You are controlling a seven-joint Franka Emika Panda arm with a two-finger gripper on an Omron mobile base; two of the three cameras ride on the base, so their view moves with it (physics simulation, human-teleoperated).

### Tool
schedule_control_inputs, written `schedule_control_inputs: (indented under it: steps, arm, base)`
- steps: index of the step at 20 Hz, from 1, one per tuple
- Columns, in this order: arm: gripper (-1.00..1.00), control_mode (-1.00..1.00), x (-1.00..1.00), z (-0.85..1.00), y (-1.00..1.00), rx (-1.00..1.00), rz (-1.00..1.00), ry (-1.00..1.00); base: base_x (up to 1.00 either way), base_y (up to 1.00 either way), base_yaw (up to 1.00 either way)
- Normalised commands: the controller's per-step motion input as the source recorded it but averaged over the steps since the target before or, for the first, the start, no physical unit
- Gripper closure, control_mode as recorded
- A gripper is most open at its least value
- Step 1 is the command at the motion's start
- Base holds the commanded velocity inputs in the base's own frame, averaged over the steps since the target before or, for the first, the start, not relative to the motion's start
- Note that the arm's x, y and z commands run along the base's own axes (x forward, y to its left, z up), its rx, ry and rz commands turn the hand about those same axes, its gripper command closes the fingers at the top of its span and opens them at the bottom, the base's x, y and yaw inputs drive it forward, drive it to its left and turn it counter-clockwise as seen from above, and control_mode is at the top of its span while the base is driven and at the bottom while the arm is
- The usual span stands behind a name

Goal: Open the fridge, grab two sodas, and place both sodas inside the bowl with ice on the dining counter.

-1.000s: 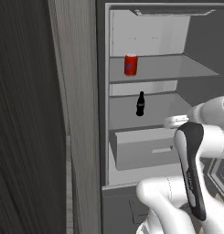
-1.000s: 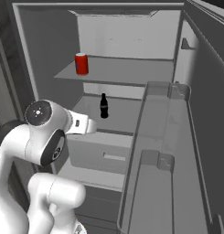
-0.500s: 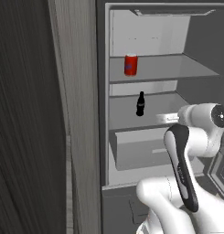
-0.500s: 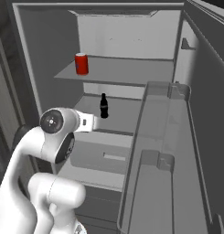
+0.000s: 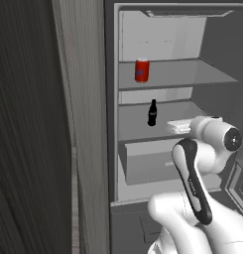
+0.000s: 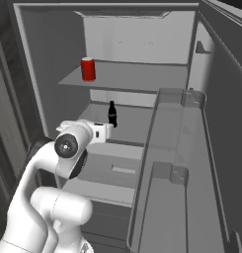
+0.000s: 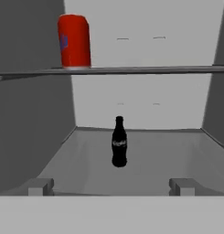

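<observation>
While the arm bends forward into the open fridge, its claw seems spread wide and empty, level, aimed at the bottle on the middle shelf; can above.

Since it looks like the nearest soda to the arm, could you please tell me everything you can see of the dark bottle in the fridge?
The dark bottle is slim and black, with a narrow neck, a small cap and a pale label band around its waist; the label's writing is too small to read. It looks matt. It stands upright and alone on the grey middle shelf of the open fridge, roughly centred, one level below the red can. Nothing touches it but the shelf. The open end effector faces it with a clear gap.
</observation>
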Motion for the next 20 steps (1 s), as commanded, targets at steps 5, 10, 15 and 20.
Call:
schedule_control_inputs:
  steps: [5, 10, 15, 20]
  arm:
    - [-1.0, -1.0, 0.3, -0.19, 0.14, -0.04, 0.0, -0.04]
    - [-1.0, -1.0, 0.09, -0.02, -0.01, 0.0, 0.01, 0.0]
    - [-1.0, -1.0, 0.18, 0.0, 0.0, 0.0, 0.0, 0.0]
    - [-1.0, -1.0, 0.21, 0.0, 0.0, 0.0, 0.0, 0.03]
  base:
    - [0.0, 0.0, 0.0]
    - [0.0, 0.0, 0.0]
    - [0.0, 0.0, 0.0]
    - [0.0, 0.0, 0.0]
